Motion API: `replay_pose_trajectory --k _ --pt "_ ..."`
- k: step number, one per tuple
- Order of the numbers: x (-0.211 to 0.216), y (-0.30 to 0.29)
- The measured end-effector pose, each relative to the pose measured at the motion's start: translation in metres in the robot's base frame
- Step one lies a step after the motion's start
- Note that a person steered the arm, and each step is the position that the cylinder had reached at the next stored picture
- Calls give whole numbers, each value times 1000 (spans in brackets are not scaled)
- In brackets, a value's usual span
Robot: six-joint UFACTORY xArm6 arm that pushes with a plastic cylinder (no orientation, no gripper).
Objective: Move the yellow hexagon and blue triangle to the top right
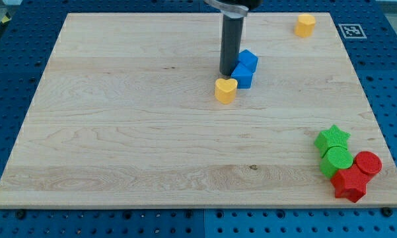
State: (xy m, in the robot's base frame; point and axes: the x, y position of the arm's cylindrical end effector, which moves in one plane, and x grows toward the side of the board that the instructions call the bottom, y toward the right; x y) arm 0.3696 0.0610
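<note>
The yellow hexagon (305,25) lies near the board's top right corner. Two blue blocks touch each other at the top centre: an upper one (248,60) and a lower one (243,77). I cannot tell which of them is the triangle. My tip (227,73) stands right against the left side of the lower blue block. A yellow heart (225,90) lies just below my tip, close to the lower blue block's left corner.
A cluster sits at the bottom right: a green star (332,138), a green cylinder (337,160), a red cylinder (368,162) and a red star (349,184). The wooden board (119,132) rests on a blue perforated table.
</note>
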Motion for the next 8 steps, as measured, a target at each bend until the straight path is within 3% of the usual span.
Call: replay_pose_trajectory --k 8 --pt "-57 138"
